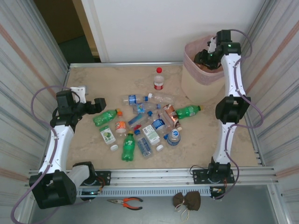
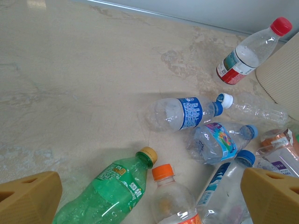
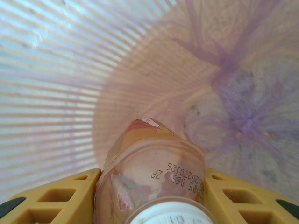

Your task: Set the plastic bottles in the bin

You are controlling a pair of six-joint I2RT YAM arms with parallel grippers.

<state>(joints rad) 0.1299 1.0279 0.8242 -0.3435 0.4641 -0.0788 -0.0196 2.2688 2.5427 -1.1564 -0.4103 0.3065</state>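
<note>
On the left, the left gripper (image 1: 99, 105) is hovering with its yellow fingers (image 2: 28, 198) spread wide and nothing between them. It is just beside the green plastic bottle with the yellowish cap (image 1: 106, 116) at the left edge of the heap.

The plastic bottles (image 1: 145, 123), small clear, green and brownish ones with coloured caps, are lying scattered on the beige marbled table (image 1: 93, 84), the nearest one close to the bin. A clear red-capped bottle (image 1: 159, 79) is standing upright between the heap and the bin.

In the far right corner, the tall beige plastic bin with a pink bag liner (image 1: 196, 86) is receiving the right gripper (image 1: 210, 55). That gripper is reaching into the bin's mouth and letting go of a crushed clear bottle with an orange-brown label and white cap (image 3: 154, 172).

The step in hand seems to be the drop. Next, the right fingers probably need to part further so the bottle falls, and then the arm needs to lift clear of the rim. The left arm looks placed to lower and close on the green bottle's body.

From above, the layout is reading clearly, but the grip is hard to make out among the dark wrist parts. The right wrist camera is making it plain, with the bottle between both pads and the gathered liner bottom below it. The left wrist camera is giving labels and caps at close range.
</note>
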